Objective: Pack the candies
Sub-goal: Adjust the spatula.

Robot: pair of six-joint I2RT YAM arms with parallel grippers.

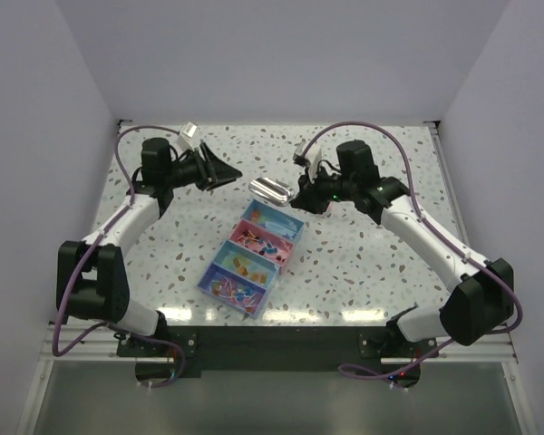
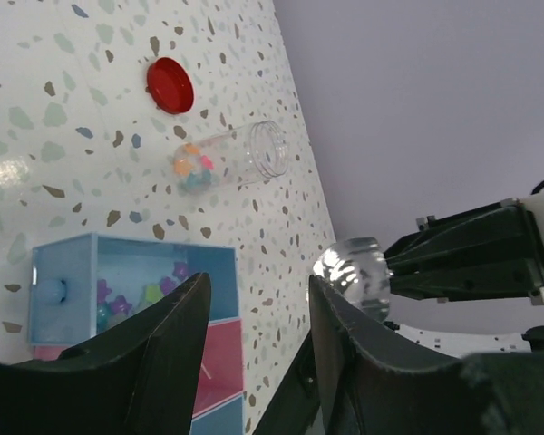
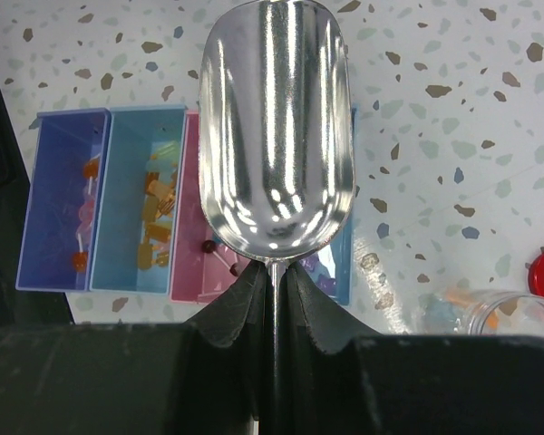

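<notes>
Tiny candies (image 3: 159, 217) in plastic tray (image 3: 72, 114), axes seemingly mixed; right fingers (image 3: 240, 304) clamped on glossy scoop (image 3: 274, 136); left fingers (image 2: 163, 344) apart.

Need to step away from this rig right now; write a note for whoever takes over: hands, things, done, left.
Left hand: open, empty, off to one side of the tray.
Right hand: shut on the handle of the scoop. The scoop is empty and over the tray.
Candies: some in all four tray compartments; a few in the jar, which lies open on its side near its red lid.
Done: a few candies packed.
Left: probably scooping more from the tray into the jar, then its lid.
</notes>
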